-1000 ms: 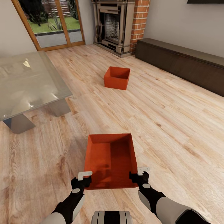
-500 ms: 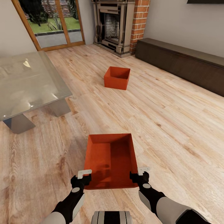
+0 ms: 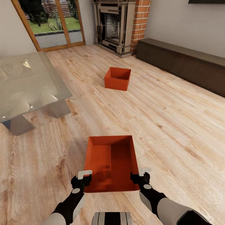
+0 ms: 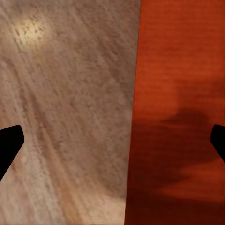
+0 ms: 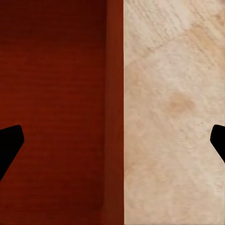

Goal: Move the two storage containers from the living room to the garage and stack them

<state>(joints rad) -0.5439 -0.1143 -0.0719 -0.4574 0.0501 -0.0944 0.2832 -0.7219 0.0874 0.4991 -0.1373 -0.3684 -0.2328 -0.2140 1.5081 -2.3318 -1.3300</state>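
Two orange-red lidless storage containers stand on the light wood-plank living room floor. The near container [image 3: 111, 161] is right in front of me, the far container [image 3: 117, 78] is mid-room toward the fireplace. My left gripper [image 3: 84, 178] is open at the near container's left wall, close to its front corner. In the left wrist view the left gripper [image 4: 112, 145] has its fingertips wide apart, one over the planks, one over the container [image 4: 180, 93]. My right gripper [image 3: 141, 175] is open astride the right wall. The right wrist view shows the right gripper [image 5: 112, 145] spread across that wall of the container [image 5: 56, 93].
A glass table [image 3: 28, 84] on grey legs stands at the left. A long low dark cabinet [image 3: 184, 64] runs along the right wall. The brick fireplace [image 3: 120, 25] and wood-framed glass doors [image 3: 51, 23] are at the back. Open planks [image 3: 175, 125] lie to the right.
The near container and the table sit a touch lower in the picture, a small camera shift. Both grippers keep their places at the container's walls.
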